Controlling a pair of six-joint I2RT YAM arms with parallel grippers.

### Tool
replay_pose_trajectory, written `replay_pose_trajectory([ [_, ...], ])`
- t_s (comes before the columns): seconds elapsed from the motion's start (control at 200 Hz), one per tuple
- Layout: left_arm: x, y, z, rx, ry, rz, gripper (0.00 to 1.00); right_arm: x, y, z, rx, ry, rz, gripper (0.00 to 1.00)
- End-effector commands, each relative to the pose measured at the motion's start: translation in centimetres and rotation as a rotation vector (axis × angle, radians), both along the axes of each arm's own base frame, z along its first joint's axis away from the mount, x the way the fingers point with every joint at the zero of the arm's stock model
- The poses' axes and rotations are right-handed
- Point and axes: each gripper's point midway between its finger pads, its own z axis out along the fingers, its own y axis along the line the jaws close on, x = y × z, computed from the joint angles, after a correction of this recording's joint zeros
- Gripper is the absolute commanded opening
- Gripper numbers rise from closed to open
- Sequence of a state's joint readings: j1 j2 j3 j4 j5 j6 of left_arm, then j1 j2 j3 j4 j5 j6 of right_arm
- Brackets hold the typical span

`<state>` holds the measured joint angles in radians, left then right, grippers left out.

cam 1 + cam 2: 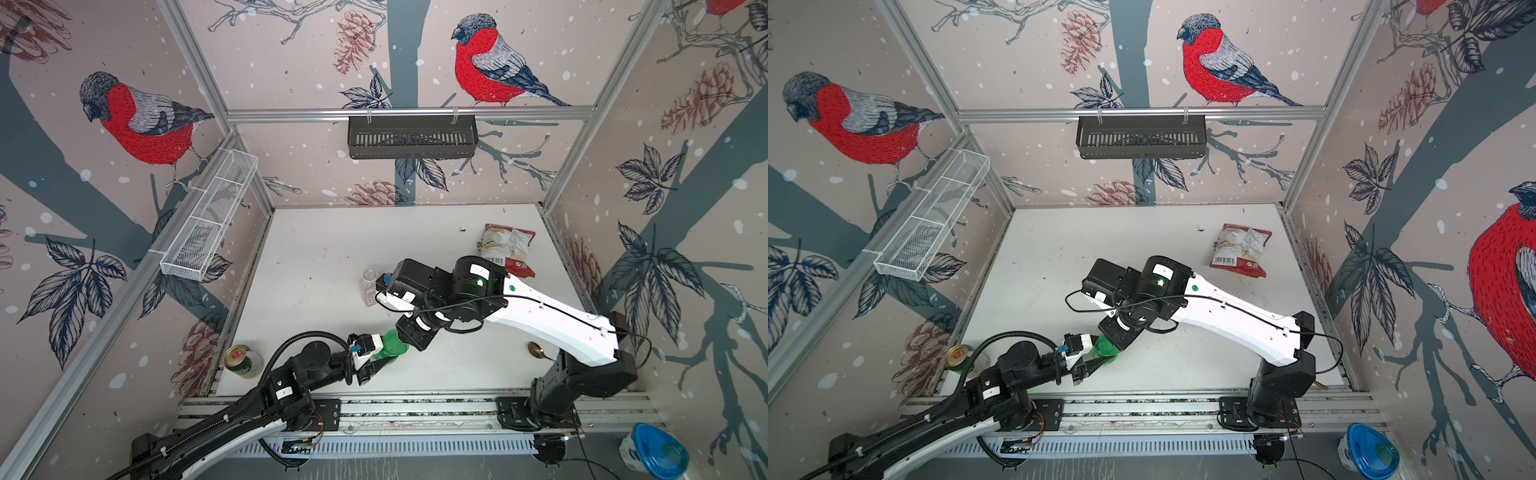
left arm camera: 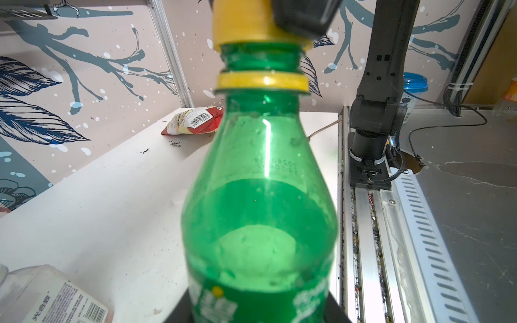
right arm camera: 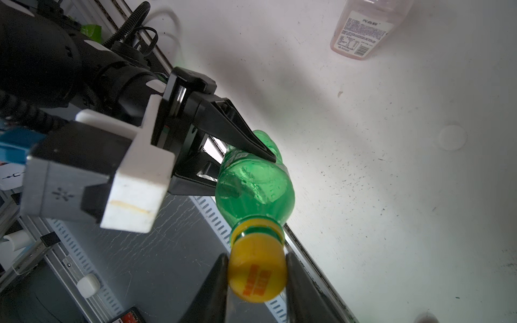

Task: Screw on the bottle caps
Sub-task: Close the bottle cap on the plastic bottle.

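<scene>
My left gripper (image 1: 380, 358) is shut on the body of the translucent green bottle (image 1: 392, 343), holding it tilted above the table's front edge. In the right wrist view its black fingers (image 3: 246, 142) press the bottle (image 3: 254, 184) from both sides. The orange-yellow cap (image 3: 256, 272) sits on the bottle's neck, above the yellow ring (image 2: 263, 81). My right gripper (image 3: 256, 257) is shut on this cap, one finger on each side. The clear bottle (image 1: 369, 286) with a barcode label sits mid-table, its mouth uncovered. The white cap (image 3: 451, 137) lies flat on the table.
A green-and-gold can (image 1: 243, 361) stands at the front left corner. A red snack bag (image 1: 509, 247) lies at the back right, and a spoon (image 1: 538, 352) at the front right. A black basket (image 1: 411, 137) and a wire basket (image 1: 208, 224) hang on the walls.
</scene>
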<state>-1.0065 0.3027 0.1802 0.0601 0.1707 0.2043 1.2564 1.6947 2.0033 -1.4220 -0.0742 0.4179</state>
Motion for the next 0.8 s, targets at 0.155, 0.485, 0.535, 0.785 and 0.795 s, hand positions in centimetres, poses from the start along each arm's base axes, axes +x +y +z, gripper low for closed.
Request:
replay_pose_trajectory([
  [0.155, 0.19, -0.17, 3.86, -0.131, -0.079, 0.004, 0.21, -0.25, 0.73, -0.06, 0.009, 0.002, 0.011, 0.35],
  [0.485, 0.18, -0.14, 3.89, -0.132, -0.082, 0.005, 0.21, -0.28, 0.70, 0.20, 0.015, -0.004, 0.009, 0.36],
  [0.535, 0.19, -0.12, 3.90, -0.132, -0.083, 0.005, 0.21, -0.24, 0.70, 0.30, 0.016, -0.005, 0.006, 0.36],
  [0.785, 0.19, -0.12, 3.92, -0.132, -0.084, 0.005, 0.21, -0.23, 0.71, 0.68, 0.025, -0.013, 0.004, 0.40],
  [0.795, 0.19, -0.12, 3.91, -0.131, -0.083, 0.005, 0.21, -0.26, 0.72, 0.68, 0.025, -0.014, 0.005, 0.40],
])
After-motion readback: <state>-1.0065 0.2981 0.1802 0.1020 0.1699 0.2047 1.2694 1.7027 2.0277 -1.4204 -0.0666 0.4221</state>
